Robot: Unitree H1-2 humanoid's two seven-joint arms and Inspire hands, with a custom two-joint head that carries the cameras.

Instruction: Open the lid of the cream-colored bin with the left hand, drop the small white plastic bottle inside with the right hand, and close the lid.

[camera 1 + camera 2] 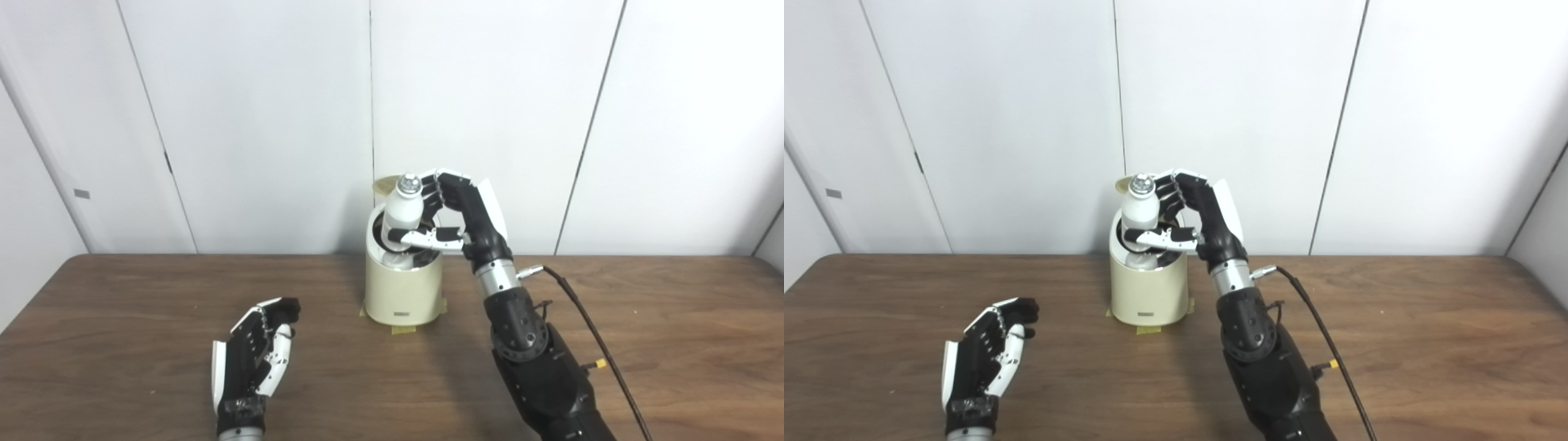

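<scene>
Two hands in view: right hand (456, 211) pinches the small white bottle (402, 208) upright over the open cream bin (403, 288), its base at the rim. Lid (387, 184) stands up behind. Left hand (257, 352) hovers over the surface (122, 318), fingers partly curled, holding nothing.

Bin (403, 293) mouth blocked (bottle (403, 209)).

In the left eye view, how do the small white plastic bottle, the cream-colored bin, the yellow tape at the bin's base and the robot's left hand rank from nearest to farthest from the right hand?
1. Small white plastic bottle: held in the right hand, above the opening.
2. Cream-colored bin: directly beneath it.
3. Yellow tape: on the table at the bin's front.
4. Left hand: hovering partly curled over the table's near left.
</scene>
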